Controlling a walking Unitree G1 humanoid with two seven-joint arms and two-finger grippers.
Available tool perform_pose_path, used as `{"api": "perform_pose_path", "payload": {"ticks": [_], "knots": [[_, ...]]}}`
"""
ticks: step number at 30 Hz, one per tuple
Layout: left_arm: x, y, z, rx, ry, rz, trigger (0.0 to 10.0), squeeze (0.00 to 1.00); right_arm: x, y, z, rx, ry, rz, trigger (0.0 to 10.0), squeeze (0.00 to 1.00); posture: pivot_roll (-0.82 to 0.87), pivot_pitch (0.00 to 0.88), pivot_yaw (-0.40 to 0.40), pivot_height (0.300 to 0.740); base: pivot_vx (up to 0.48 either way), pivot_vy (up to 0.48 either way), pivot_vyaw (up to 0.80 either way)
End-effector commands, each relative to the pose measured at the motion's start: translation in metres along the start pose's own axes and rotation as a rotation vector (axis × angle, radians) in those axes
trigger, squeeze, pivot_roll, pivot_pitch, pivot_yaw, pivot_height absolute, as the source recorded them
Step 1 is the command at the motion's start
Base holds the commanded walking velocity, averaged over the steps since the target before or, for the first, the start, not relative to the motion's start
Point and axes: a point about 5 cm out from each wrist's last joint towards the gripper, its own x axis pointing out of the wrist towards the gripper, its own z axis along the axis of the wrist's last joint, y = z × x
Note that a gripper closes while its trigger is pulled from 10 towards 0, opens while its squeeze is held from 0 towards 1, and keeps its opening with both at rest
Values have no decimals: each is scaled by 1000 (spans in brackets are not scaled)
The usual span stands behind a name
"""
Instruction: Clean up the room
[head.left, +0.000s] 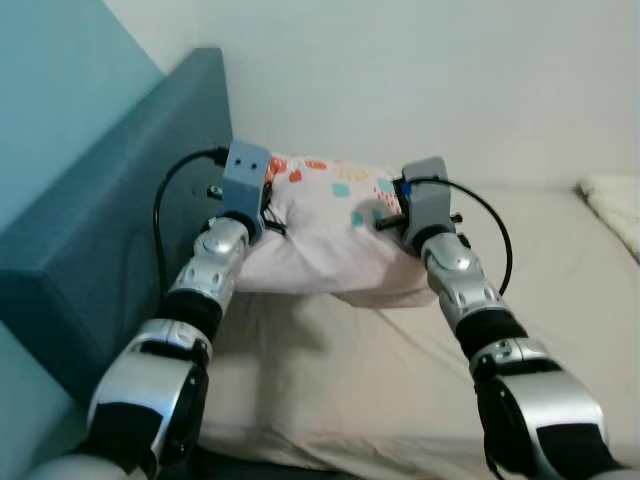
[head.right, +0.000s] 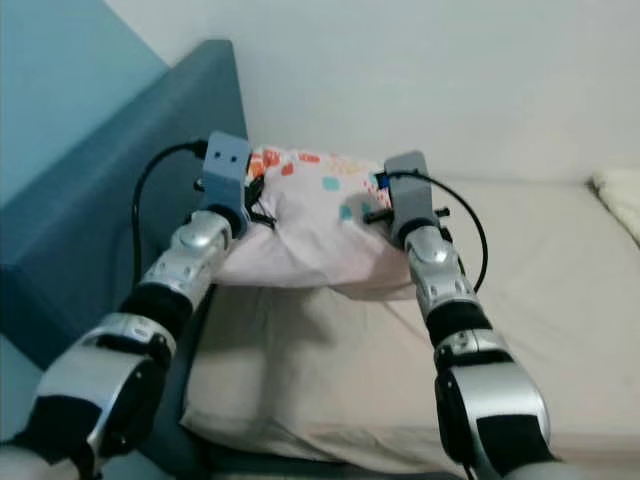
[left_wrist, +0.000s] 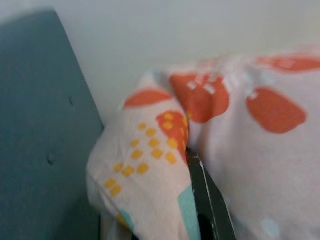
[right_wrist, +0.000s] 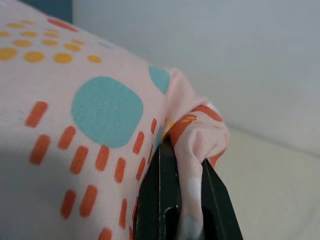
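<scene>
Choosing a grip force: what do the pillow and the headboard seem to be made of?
The pillow looks like soft matte woven fabric, printed with orange and teal shapes; it creases and bunches where the left gripper and right gripper pinch it. The headboard looks upholstered in matte blue-grey cloth with tufted dimples, probably padded.

**Silver arms, grey-blue wrist boxes, black cabling**

Two arms are showing in the head views, both cased in glossy silver shells that are alternating with black bands at the joints. The left arm (head.left: 190, 300) is ending in a boxy grey-blue wrist housing (head.left: 246, 172) that is carrying two small dark dots on its face. A black cable (head.left: 165, 205) is looping out from that housing in a wide arc. The right arm (head.left: 470, 300) is wearing a darker grey wrist block (head.left: 428, 200), with a small blue patch beside it and a thin black cable (head.left: 495, 225) curving away. In the right wrist view, the long fingers (right_wrist: 162, 200) are looking matte black and flat-sided.
</scene>
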Motion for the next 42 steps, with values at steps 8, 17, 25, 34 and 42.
{"api": "perform_pose_path", "payload": {"ticks": [8, 17, 25, 34, 42], "knots": [[13, 44, 82, 221, -266, 194, 10000, 0, 19, -7, 68, -29, -200, -15, 10000, 0, -8, 192, -57, 740, 0, 0, 0], [-6, 56, 16, 499, -132, 230, 10000, 0, 1, 61, -4, -37, -10, 146, 10000, 0, 12, 291, -66, 740, 0, 0, 0], [-39, 47, -70, 594, 108, 183, 10000, 0, -35, 119, -63, -33, 173, 282, 10000, 0, 20, 333, -85, 740, 0, 0, 0], [-52, 34, -100, 497, 241, 136, 10000, 0, -47, 139, -79, 196, 316, 277, 10000, 0, 8, 351, -81, 740, 0, 0, 0], [-54, 22, -109, 425, 296, 53, 10000, 298, -48, 140, -80, 181, 325, 311, 10000, 0, -4, 355, -78, 740, 0, 0, 0]]}}
